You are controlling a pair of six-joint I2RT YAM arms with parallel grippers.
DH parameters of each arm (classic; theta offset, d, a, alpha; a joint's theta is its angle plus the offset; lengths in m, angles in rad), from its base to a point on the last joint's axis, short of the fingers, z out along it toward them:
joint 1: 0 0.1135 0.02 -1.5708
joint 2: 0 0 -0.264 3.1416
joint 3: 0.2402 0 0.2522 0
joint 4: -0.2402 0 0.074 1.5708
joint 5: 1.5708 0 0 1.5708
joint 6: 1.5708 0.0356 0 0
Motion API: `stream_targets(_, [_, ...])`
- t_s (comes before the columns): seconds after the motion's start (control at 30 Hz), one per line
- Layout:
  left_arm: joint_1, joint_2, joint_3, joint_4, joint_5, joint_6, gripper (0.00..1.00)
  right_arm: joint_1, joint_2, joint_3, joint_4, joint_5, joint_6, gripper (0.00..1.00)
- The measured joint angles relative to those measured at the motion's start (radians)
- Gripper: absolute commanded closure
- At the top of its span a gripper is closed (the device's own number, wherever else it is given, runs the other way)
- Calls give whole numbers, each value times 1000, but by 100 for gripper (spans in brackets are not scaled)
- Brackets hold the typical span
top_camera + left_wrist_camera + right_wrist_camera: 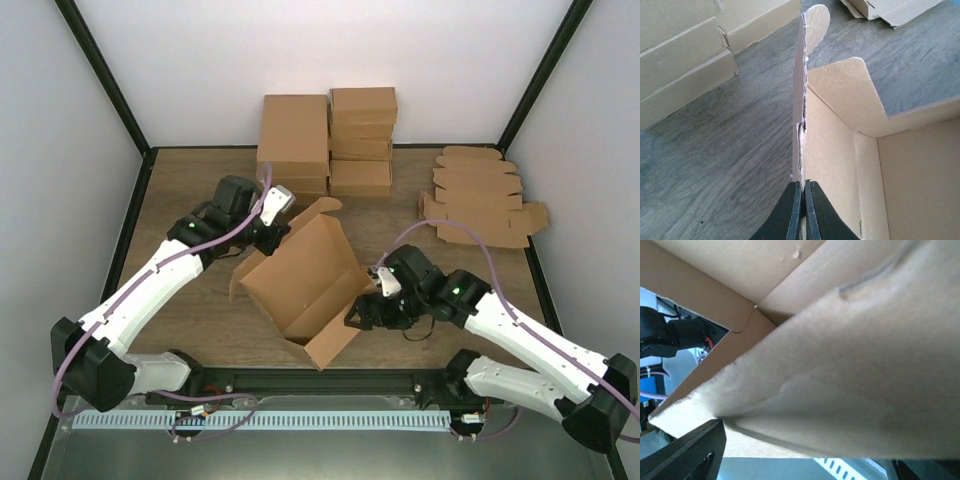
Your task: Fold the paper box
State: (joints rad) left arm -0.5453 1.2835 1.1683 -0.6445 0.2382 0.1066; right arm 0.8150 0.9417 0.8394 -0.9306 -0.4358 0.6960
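Observation:
The open, partly folded brown paper box (300,285) stands tilted in the middle of the table with its flaps up. My left gripper (268,235) is at its far left wall. In the left wrist view it (803,186) is shut on the thin top edge of that wall (799,100), with the box's inside (840,150) to the right. My right gripper (362,312) is at the box's near right side. In the right wrist view its jaws stand wide apart (807,450), one finger (690,450) at the far left, and a box panel (850,365) fills the view between them.
Two stacks of folded boxes (295,140) (362,130) stand at the back middle and also show in the left wrist view (685,60). A pile of flat box blanks (480,195) lies at the back right. Black frame posts (105,75) run up both sides.

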Motion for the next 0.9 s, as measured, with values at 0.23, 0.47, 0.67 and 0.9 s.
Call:
stream_targets(0.23, [0, -16, -1, 1, 52, -21, 96, 0, -4, -97, 255, -85, 45, 25])
stream_targets(0.47, [0, -47, -31, 27, 176, -90, 96, 0, 16, -105, 436, -97, 58, 26])
stream_targets(0.67, [-1, -56, -59, 60, 261, -159, 95, 0, 69, -119, 547, -97, 57, 23])
stream_targets(0.9, [-1, -57, -85, 96, 294, -214, 95, 0, 107, -137, 630, -96, 57, 19])
